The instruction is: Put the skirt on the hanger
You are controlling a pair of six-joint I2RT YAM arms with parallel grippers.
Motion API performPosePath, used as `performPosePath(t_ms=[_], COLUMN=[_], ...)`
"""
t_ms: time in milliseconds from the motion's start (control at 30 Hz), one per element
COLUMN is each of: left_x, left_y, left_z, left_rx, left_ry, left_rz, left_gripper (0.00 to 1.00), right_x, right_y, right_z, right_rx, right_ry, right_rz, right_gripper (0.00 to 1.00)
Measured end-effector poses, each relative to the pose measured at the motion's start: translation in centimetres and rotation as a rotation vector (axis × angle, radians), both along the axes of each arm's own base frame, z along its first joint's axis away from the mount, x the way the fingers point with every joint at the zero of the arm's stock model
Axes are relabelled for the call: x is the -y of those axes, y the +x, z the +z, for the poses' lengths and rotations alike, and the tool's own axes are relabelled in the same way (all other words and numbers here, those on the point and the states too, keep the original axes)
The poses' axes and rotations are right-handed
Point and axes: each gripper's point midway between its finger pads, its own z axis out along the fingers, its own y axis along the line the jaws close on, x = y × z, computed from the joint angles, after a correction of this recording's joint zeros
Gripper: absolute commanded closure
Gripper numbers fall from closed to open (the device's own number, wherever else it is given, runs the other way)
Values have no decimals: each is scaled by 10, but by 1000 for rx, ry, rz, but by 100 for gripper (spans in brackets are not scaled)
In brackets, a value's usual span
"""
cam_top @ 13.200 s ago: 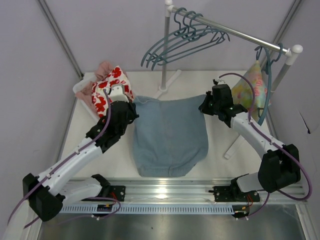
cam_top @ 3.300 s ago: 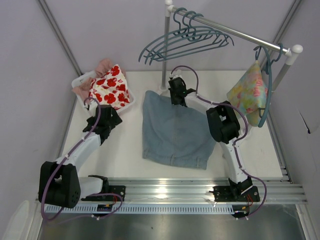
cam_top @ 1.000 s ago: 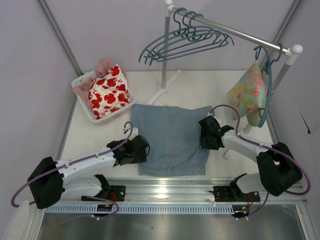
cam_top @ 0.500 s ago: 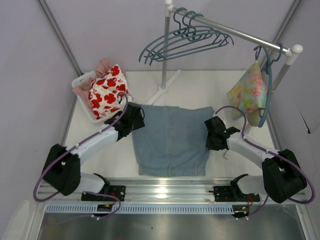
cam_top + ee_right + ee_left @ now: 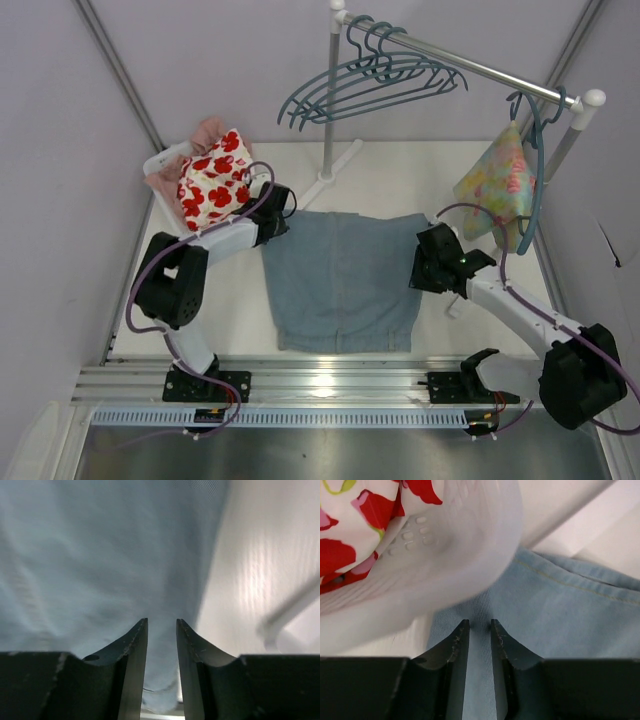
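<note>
Since the white basket (image 5: 460, 555) with the red-flowered cloth (image 5: 215, 180) sits just beside the skirt's (image 5: 340, 275) far-left corner, the left gripper (image 5: 479, 625) has little room there. Its fingers stand a narrow slit apart over the denim at that corner, with nothing visibly clamped between them. The step in hand looks like taking hold of the hem (the stitched edge runs along the skirt's far side). I judge this arm should part its fingers wider, come down at the very corner, and bite through both layers without nudging the basket. The skirt itself lies flat on the table (image 5: 400, 180), not yet on anything. Above and beyond the skirt's far edge, the teal hanger (image 5: 370, 85) hangs among its twins on the rail (image 5: 480, 68), untouched. A firm grip is what would let the cloth be carried up to it. At the skirt's right edge, the right gripper (image 5: 161, 622) hovers with its fingers also slightly parted and holding nothing (that view is blurred). It should take the skirt's far-right corner to match, or the denim may sag unevenly. Right of the skirt, the pastel floral garment (image 5: 495, 185) hangs apart from it.
</note>
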Motion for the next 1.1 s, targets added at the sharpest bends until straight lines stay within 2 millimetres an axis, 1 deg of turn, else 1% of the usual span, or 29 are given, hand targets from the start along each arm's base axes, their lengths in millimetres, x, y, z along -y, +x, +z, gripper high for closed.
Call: performPosePath(t_ms=[67,133,167,200,300,333,433,567,700,800,933,1100], left_x=[-3,-6,-7,-7,-4,-3,-2,-8,-14,-16,-20,-26], left_y=[8,10,11,11,16,18,26,29,30,31,30,30], left_z=[-10,-21,-25,-29,-32,-31,-28,-27,-27,-27,-29,-35], left_rx=[-12,-33,-42,-49,-54,-53,-40,-31,-32,-33,-38,-57], left_ry=[2,1,0,-3,-10,-14,-23,-26,-27,-31,-29,-37], left_rz=[9,13,12,7,-8,-12,-15,-1,18,34,49,60], left_gripper=[74,76,76,76,76,77,77,78,80,81,81,80], right_x=[-11,-24,-30,-35,-51,-57,-73,-85,-86,-83,-67,-49], right_y=[14,32,40,49,75,85,115,148,170,182,186,193], right_z=[19,36,41,43,36,29,16,3,-11,-24,-40,-41], right_rx=[70,146,175,199,218,211,209,235,240,226,195,198], right_ry=[54,110,130,148,167,164,163,149,108,77,39,7], right_rz=[11,25,30,36,45,48,55,51,34,21,-10,-34], right_gripper=[70,75,80,83,91,93,97,100,100,100,100,100])
